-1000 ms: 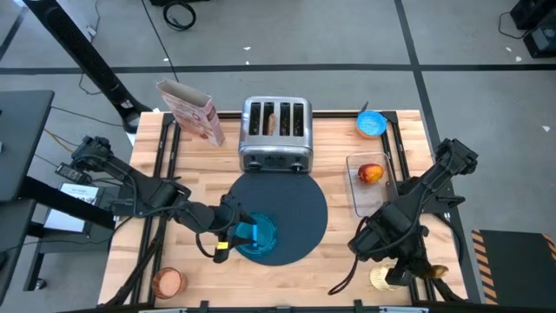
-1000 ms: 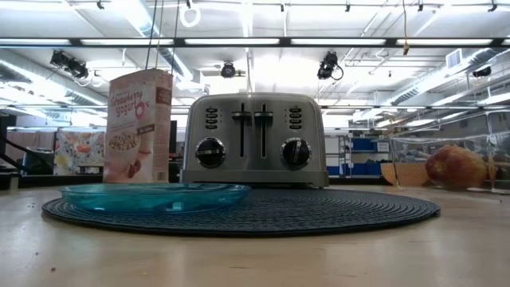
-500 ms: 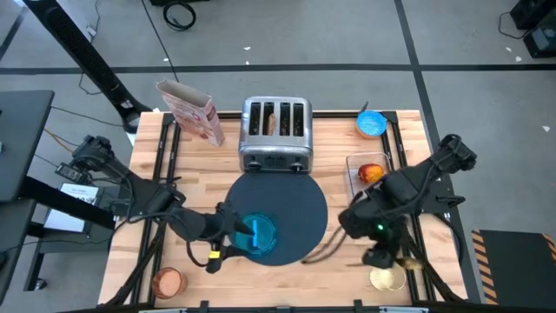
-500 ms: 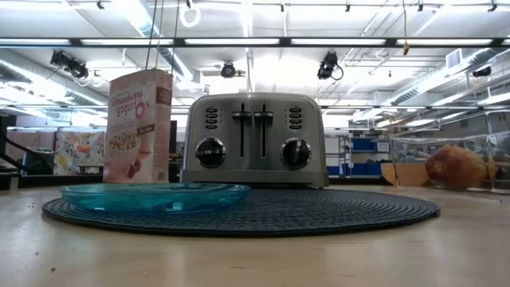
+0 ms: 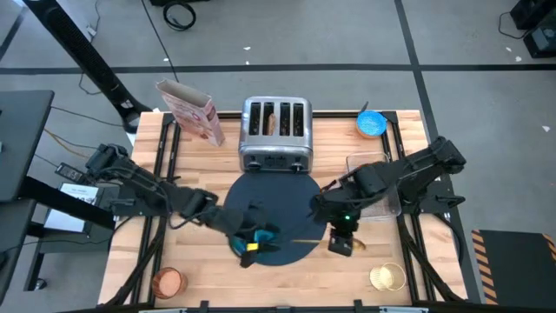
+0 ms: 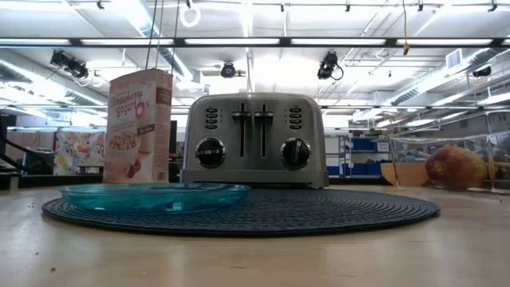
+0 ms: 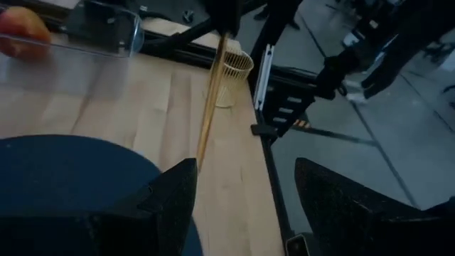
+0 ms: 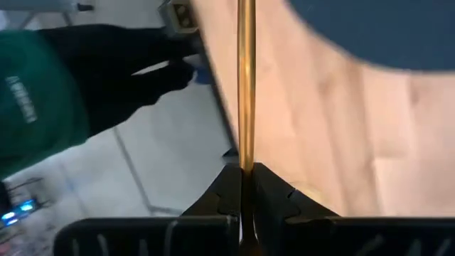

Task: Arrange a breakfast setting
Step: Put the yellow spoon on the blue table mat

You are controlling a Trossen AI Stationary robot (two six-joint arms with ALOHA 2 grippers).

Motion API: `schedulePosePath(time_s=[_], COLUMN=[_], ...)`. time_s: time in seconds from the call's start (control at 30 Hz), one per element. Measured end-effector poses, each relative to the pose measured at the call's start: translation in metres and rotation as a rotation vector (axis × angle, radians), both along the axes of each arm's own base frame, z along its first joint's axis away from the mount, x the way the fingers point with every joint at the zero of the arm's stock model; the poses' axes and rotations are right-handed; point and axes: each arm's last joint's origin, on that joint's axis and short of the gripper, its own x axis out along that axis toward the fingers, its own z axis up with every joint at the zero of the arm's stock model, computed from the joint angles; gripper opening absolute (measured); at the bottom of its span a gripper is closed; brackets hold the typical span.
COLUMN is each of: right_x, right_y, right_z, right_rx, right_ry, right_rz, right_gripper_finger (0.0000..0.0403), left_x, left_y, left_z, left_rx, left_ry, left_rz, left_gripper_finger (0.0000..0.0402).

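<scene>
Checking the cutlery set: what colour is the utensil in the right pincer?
Gold, clearest in the right wrist view.

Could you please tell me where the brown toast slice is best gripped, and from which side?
Probably its top edge, from straight above: the brown toast slice stands upright in a slot of the chrome four-slot toaster, so only that edge is exposed and the slot walls cover its faces.

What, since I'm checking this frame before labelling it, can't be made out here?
- Teal plate: high view, mostly under the left gripper.
- Gold spoon: far end runs off the right wrist view's edge; the right gripper clamps the near end.
- Red-orange fruit: high view, hidden under the right arm.
- Low view: shows neither gripper.
</scene>
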Motion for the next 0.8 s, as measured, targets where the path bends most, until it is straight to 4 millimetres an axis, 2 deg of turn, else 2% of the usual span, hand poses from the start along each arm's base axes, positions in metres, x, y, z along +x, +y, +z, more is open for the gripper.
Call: schedulePosePath(time_s=[0.1,0.27,0.5,0.63,0.8], right_x=[0.009,0.016,0.021,0.023,0.024], right_y=[-0.006,-0.018,-0.029,-0.032,-0.033], right_z=[-0.007,-0.008,-0.007,-0.007,-0.007], right_rx=[-0.037,-0.074,-0.091,-0.086,-0.091], right_ry=[-0.017,-0.068,-0.107,-0.124,-0.134], right_rz=[0.014,0.009,0.006,0.0,0.005], right_gripper_finger=[0.002,0.002,0.002,0.002,0.002], left_x=[0.015,0.031,0.042,0.044,0.045], left_y=[0.008,0.021,0.037,0.044,0.049], left_z=[-0.011,-0.032,-0.036,-0.036,-0.036], left_rx=[-0.023,-0.008,-0.01,-0.006,-0.016], left_ry=[0.01,0.069,0.047,0.048,0.054], left_rz=[-0.027,-0.038,-0.003,0.013,0.008], left_gripper_finger=[0.0244,0.0244,0.0237,0.021,0.0154])
